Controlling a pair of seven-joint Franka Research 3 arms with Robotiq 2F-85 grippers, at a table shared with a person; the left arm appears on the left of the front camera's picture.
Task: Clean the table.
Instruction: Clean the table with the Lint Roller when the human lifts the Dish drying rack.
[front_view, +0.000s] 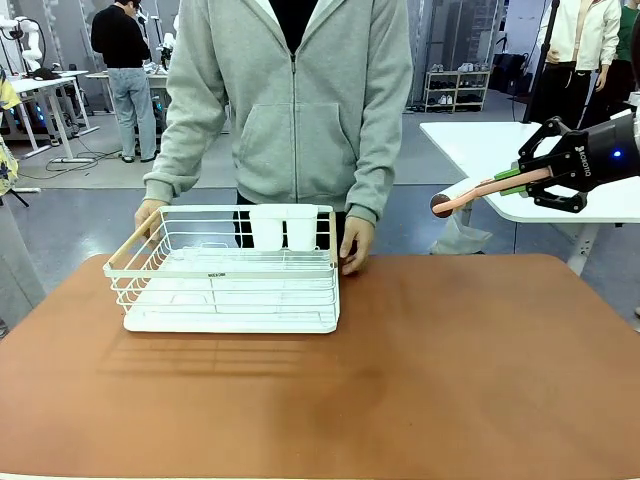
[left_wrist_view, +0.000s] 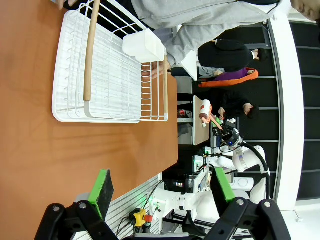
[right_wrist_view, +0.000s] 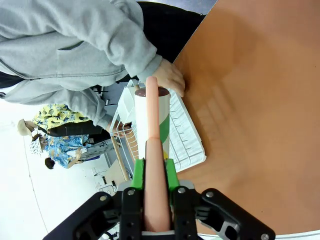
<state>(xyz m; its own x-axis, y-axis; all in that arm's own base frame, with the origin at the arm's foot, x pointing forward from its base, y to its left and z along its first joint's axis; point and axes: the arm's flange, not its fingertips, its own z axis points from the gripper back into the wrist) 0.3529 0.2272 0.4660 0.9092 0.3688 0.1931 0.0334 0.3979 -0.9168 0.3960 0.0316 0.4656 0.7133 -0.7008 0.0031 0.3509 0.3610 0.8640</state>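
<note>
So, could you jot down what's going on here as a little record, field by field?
Surface: table, reddish-brown top
On it: white wire rack, left of the middle, toward the far side
Who: a person at the far side, one hand at the rack's left end, other hand at its right end
Right arm: right gripper shut on a pink-handled roller, raised at the right
Left arm: left gripper open, holding nothing
</note>
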